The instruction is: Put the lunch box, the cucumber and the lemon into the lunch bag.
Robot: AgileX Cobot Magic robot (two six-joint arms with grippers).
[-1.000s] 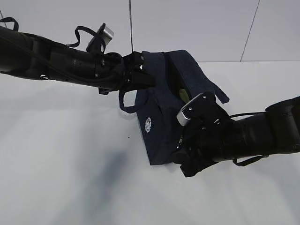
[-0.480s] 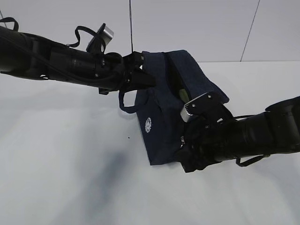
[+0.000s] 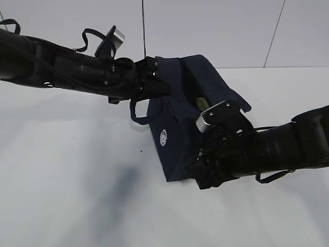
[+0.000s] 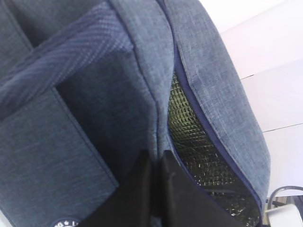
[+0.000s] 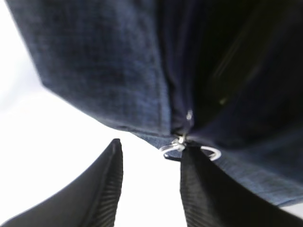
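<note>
The boxy dark navy fabric lunch bag stands on the white table, its top slit open and showing quilted olive-green lining. At the opening, at about 1 o'clock from the round white logo, a small pale green thing shows; I cannot tell whether it is the lunch box lid or the cucumber. No lemon, cucumber or lunch box lies on the table, so I judge the loading is likely done and only the closing remains.

The left gripper is pressed shut on the bag's upper edge at 10 o'clock and holds it up. The right gripper, at 5 o'clock of the bag, has its fingers partly apart and empty; the metal ring pull of the zipper sits just above them, touching the right finger.

Nothing else stands around; a loop handle hangs beside the left gripper.
</note>
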